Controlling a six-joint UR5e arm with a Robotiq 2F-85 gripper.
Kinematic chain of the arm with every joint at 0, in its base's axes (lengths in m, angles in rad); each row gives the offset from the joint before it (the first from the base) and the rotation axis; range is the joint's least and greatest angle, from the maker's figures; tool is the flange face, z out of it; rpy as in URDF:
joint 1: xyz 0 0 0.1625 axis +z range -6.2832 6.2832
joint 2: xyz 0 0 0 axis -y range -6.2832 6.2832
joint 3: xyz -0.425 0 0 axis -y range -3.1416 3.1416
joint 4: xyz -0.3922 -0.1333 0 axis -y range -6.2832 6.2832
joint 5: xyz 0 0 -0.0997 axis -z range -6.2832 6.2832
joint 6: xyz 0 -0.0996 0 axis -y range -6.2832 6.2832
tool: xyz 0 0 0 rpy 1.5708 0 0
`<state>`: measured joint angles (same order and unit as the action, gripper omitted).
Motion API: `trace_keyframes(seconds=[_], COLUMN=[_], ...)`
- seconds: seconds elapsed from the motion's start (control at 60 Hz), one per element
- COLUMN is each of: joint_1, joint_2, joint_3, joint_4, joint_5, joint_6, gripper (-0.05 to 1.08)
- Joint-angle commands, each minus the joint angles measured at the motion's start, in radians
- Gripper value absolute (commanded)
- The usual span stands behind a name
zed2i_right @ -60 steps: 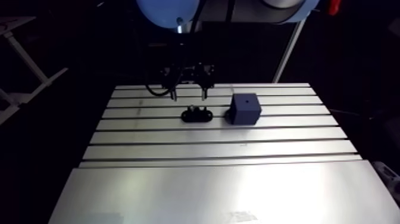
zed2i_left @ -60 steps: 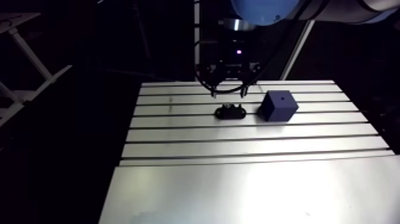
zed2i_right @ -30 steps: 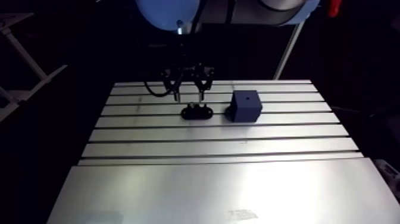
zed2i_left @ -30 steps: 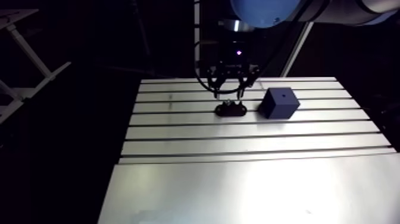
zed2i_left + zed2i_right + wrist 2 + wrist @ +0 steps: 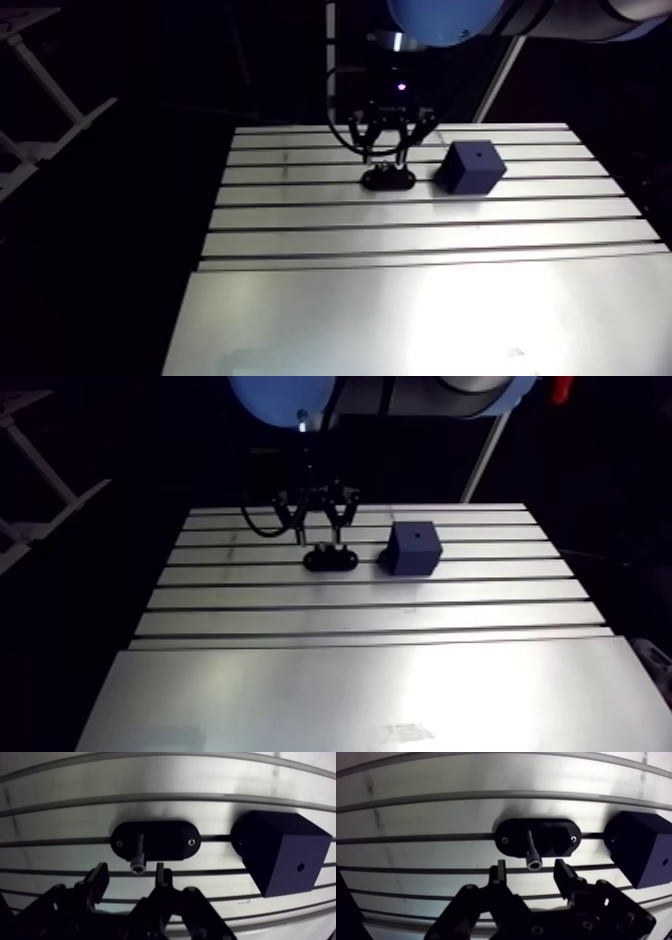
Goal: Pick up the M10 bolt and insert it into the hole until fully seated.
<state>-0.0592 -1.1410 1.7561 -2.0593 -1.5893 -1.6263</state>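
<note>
A bolt with a socket head stands in a black oval holder on the slotted table. My gripper hangs just above it and is open. The fingertips flank the bolt's head, with a gap on each side. Beside the holder sits a dark blue cube with a small hole in its upper face. In the arm view the gripper comes down right over the holder, and the cube lies to its right.
Long slots run across the far half of the table. The near half is a smooth plate. The table's edges drop off into darkness on the left and right.
The gripper has come down closer to the holder, its fingers now at the level of the bolt's head. The arm view has shifted slightly with the arm. Holder and cube stay put.
</note>
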Motion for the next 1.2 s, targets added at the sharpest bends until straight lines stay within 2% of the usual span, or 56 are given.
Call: trace_keyframes(seconds=[0.017,1.15,1.2], joint_1=[0.001,-0.001,-0.001], joint_2=[0.007,0.025,0.025], joint_3=[-0.003,-0.008,-0.01], joint_4=[0.0,0.0,0.0], joint_5=[-0.001,-0.001,-0.005], joint_6=[-0.004,-0.005,-0.007], gripper=[0.43,0.5,0.51])
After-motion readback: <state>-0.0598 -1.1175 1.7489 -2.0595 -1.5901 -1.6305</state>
